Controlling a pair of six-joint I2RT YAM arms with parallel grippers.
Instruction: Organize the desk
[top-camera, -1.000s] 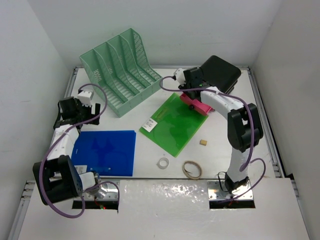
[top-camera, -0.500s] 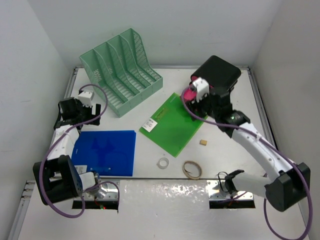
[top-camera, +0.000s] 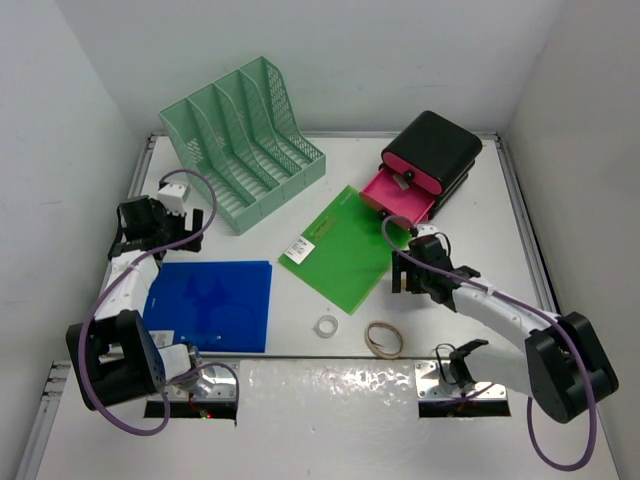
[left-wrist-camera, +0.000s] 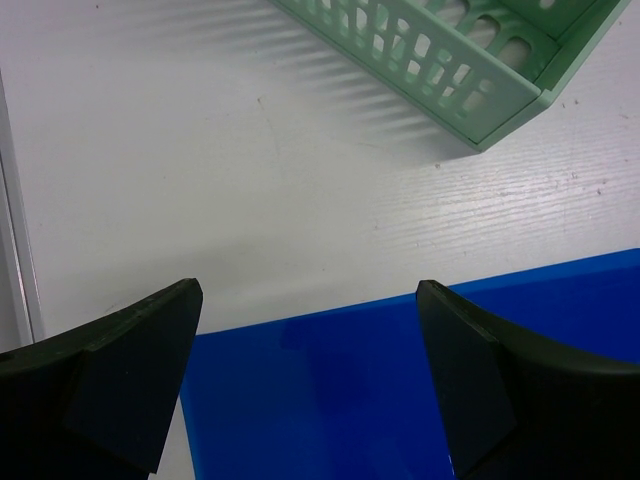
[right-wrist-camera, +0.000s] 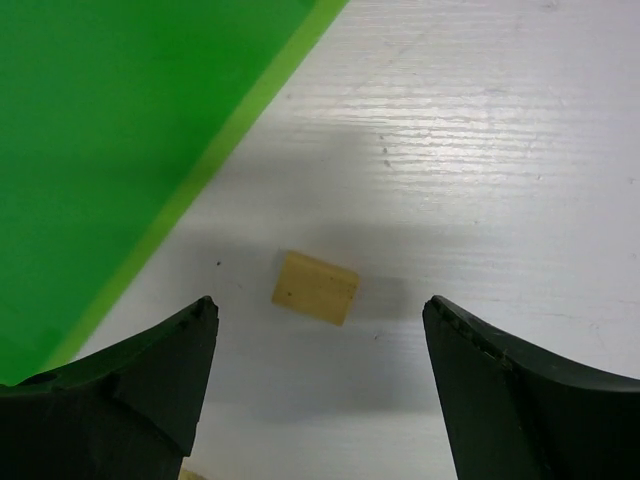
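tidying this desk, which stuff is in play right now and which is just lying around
In play: desk, tan block under the open right gripper, open pink drawer of the black box.
Lying about: green sheet, blue sheet, white tape ring, brown tape roll, mint file rack.

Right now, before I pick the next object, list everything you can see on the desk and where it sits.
desk: one, white, silver rails along its edges
file rack: one, mint green, far left
drawer box: one, black, far right
drawer: one, pink, standing open from the box
green sheet: one, flat, centre
blue sheet: one, flat, near left
small block: one, tan, just right of the green sheet
tape roll: one, white, near centre
ring: one, tan, right of the tape roll
left gripper: open, over the blue sheet's far edge
right gripper: open, above the small block
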